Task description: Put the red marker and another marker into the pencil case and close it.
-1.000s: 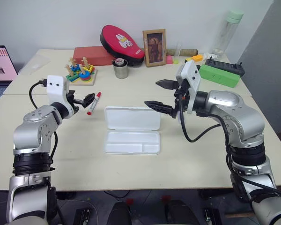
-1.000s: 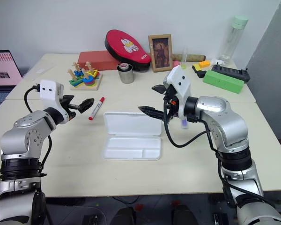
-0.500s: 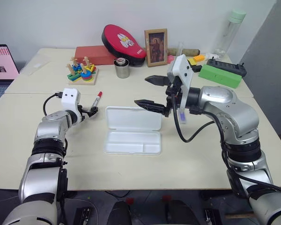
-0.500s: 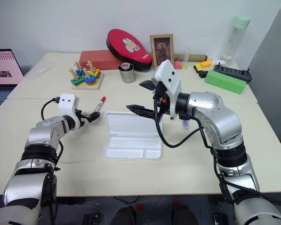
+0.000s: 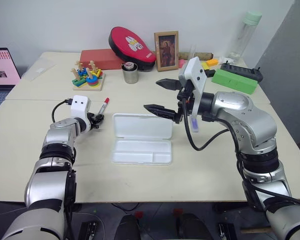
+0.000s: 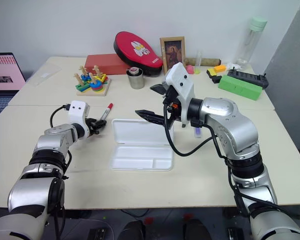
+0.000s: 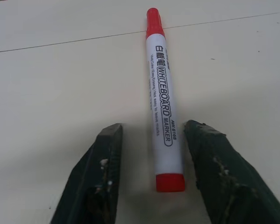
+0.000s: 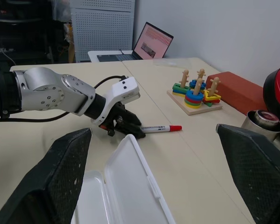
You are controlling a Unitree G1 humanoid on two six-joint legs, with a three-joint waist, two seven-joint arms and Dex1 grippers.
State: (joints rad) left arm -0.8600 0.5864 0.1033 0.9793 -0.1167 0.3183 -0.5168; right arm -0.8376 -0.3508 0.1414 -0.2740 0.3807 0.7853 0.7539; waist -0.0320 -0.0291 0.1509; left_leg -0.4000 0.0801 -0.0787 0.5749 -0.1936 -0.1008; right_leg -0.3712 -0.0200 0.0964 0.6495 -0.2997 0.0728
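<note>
From the head views, the left gripper (image 5: 95, 119) is down on the pale desk (image 5: 55, 150), nosed up to the tail end of the slim white-barrelled red marker with its red cap (image 5: 104, 105), which lies just left of the flat white plastic pencil case (image 5: 142, 139), open with its lid flat toward the far side. The right gripper (image 5: 161, 96) hangs above the case's far right corner, fingers spread wide and carrying nothing. The short lavender-purple marker (image 6: 197, 132) peeks out on the desk beneath the right arm.

In the left wrist view, the marker's red tail sits between the two dark fingers (image 7: 102, 182), with a gap on either side, so the fingers stand apart with no squeeze on the barrel yet.

The right wrist view confirms it: left gripper at the marker's near end, case open alongside.

So this looks like the pick-up of the red marker (first of two). Next move calls for closing squarely on the barrel, then lifting and carrying it right into the case's tray.
</note>
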